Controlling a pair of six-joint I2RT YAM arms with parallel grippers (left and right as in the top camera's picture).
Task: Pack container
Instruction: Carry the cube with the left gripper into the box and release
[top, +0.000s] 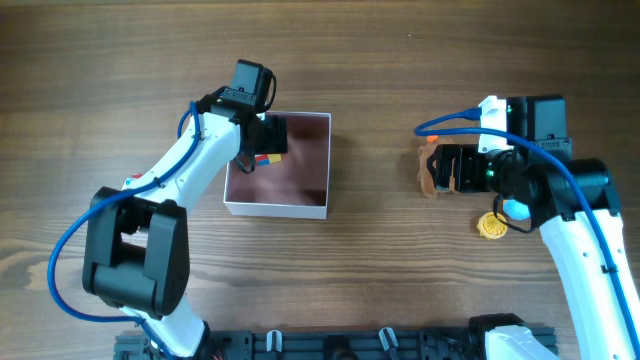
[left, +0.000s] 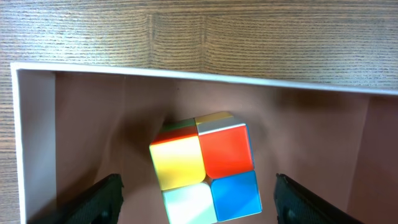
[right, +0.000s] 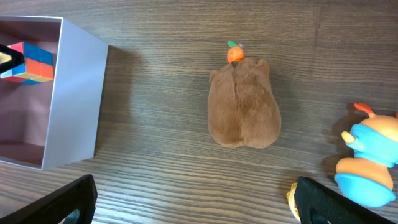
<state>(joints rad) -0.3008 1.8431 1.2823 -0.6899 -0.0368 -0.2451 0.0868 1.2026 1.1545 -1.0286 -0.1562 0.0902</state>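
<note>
Left gripper (top: 262, 140) hung over the upper left part of the container (top: 276, 209), which sat left of centre on the table (top: 380, 80) in the overhead view. In the left wrist view its fingers (left: 99, 202) were spread wide, one in each bottom corner of the frame. A colour cube (left: 205, 168) sat between them with a gap on each side, so nothing was pinched. The cube was inside the container walls; I couldn't tell if it rested on the pink floor.

Right gripper (right: 199, 208) was also wide open and holding nothing, its dark fingertips at the bottom corners of the right wrist view. A brown plush toy (right: 244, 102) lay on the wood ahead of it, apart from both fingers.

The overhead view didn't show either finger gap clearly; the wrist views did. Only the right wrist view showed the blue and orange toy (right: 367, 162) clearly, at the right edge. In the overhead view the arm mostly hid it. The overhead view showed the yellow round piece (top: 491, 226) whole, in the lower right.
</note>
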